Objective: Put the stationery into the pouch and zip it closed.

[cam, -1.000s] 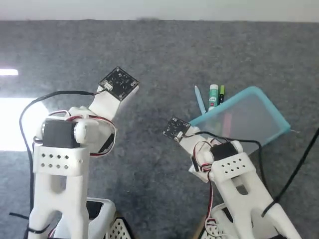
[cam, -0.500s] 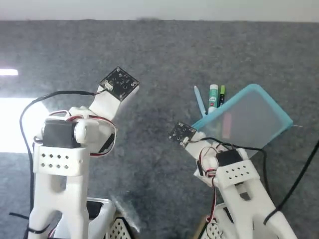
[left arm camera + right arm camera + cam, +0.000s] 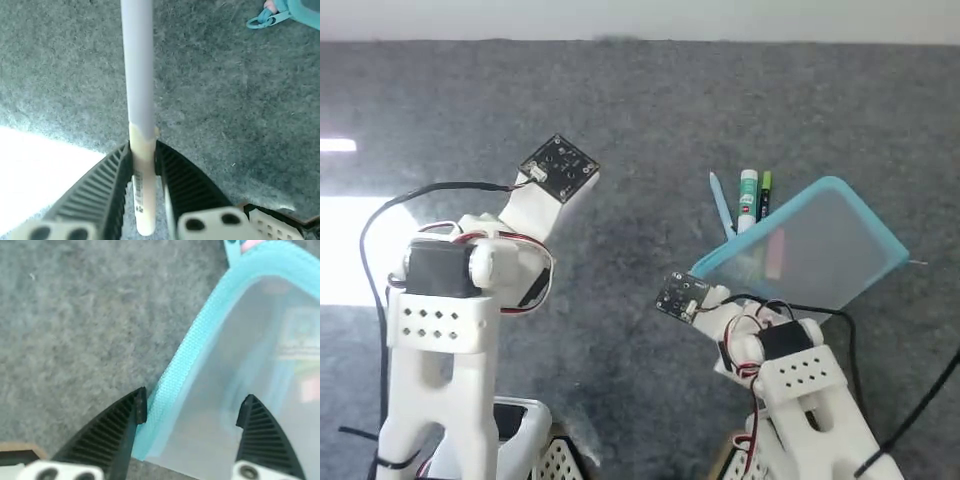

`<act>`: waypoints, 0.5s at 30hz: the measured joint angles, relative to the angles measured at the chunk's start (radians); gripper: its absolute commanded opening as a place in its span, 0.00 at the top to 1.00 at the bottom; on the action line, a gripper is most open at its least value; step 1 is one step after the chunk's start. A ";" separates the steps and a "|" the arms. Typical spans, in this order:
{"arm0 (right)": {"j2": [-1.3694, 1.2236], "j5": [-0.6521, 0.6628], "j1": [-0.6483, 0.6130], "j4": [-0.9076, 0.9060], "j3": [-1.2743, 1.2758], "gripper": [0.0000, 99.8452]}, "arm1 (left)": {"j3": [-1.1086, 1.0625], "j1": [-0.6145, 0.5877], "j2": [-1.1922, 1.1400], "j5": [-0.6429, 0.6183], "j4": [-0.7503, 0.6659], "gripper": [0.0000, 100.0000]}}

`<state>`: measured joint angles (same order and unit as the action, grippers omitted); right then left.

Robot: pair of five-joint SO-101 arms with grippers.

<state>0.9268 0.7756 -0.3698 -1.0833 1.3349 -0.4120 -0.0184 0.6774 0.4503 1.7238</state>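
Teal pouch [image 3: 840, 235] | left jaws clenched on pen [image 3: 137, 75] | right jaws spread astride pouch edge | pen label unreadable

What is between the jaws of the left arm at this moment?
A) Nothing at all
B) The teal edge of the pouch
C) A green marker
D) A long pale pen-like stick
D: in the left wrist view, the left arm's jaws are closed on both sides of a pale pen-like stick, which points out over the grey mat.
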 measured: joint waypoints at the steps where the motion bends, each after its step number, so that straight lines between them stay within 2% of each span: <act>1: 0.003 0.014 0.000 -0.002 0.006 0.72 | 0.000 0.000 0.000 0.000 0.000 0.99; 5: 0.011 0.041 0.000 -0.002 0.026 0.73 | 0.000 0.000 0.000 0.000 0.000 0.99; 10: 0.015 0.051 0.000 -0.002 0.021 1.00 | 0.000 0.000 0.000 0.000 0.000 0.99; 12: 0.015 0.051 0.000 -0.002 0.009 0.96 | 0.000 0.000 0.000 0.000 0.000 0.99; 15: 0.015 0.057 0.031 -0.002 0.014 1.00 | 0.000 0.002 0.000 0.000 0.000 0.99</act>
<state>0.9421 0.8324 -0.3391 -1.0848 1.3487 -0.4120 -0.0169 0.6774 0.4503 1.7238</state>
